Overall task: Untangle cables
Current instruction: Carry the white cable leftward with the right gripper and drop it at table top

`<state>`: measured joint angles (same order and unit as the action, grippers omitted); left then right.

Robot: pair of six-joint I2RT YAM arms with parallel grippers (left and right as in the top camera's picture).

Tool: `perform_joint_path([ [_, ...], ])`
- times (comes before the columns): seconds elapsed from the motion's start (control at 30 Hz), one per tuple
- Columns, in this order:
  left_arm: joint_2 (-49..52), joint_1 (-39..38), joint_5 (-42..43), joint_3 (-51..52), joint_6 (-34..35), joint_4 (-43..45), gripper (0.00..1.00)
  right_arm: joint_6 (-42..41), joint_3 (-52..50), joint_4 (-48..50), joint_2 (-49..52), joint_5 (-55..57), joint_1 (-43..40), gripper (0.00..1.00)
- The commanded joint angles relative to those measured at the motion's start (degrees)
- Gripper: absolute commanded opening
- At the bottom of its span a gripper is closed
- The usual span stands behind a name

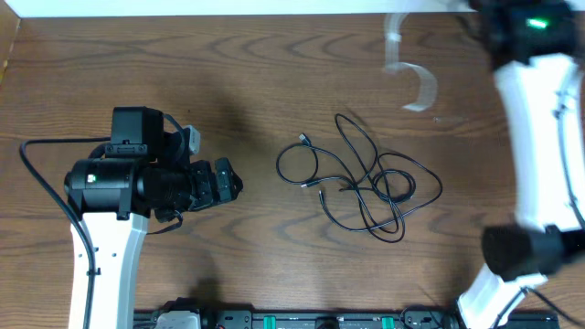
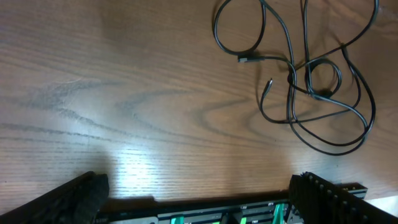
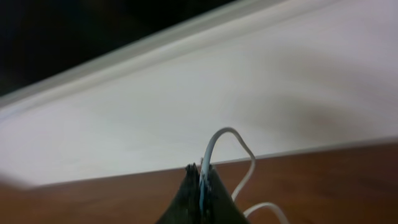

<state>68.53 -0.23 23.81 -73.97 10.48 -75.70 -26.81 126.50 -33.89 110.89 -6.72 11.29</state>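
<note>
right gripper (image 3: 200,169) is pinched shut on the short white cord (image 3: 224,130). a thin loop of it arches up out of the jaws and curls back down beside them. from overhead that cord shows only as a pale blur toward the far right of the table (image 1: 228,73), well apart from everything else. left gripper (image 1: 230,181) stands wide apart and holds nothing. it points at the black cords (image 1: 379,183), which lie in the middle of the table, well below its fingertips and not touching them.

those black cords are thin, light and limp — they should follow any pull rather than keep a shape. a tug on one strand would likely drag the whole bundle along or cinch it tighter. they lie flat in wide, loose loops that cross one another at a denser knot (image 2: 292,78) toward the right of the bundle. the best hold, i judge, is just behind a free end — the plug (image 2: 249,59) on the left side lies clear of the crossings. how many separate cords make up the bundle i cannot tell.
</note>
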Motion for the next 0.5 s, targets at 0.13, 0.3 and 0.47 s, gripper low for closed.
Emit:
perform_joint_path([
  [0.13, 0.2, -0.2, -0.4, -1.1, -0.3, -0.1, 0.98, -5.5, 0.1, 8.9, 8.9, -15.7, 14.6, 0.11],
  [0.3, 0.2, -0.2, -0.4, -1.1, -0.3, -0.1, 0.98, -0.9, 0.1, 8.7, 9.8, -15.1, 21.6, 0.24],
  [0.47, 0.3, -0.2, -0.4, -1.1, -0.3, -0.1, 0.98, -1.0, 0.2, 7.0, 7.5, -14.2, 22.6, 0.23],
])
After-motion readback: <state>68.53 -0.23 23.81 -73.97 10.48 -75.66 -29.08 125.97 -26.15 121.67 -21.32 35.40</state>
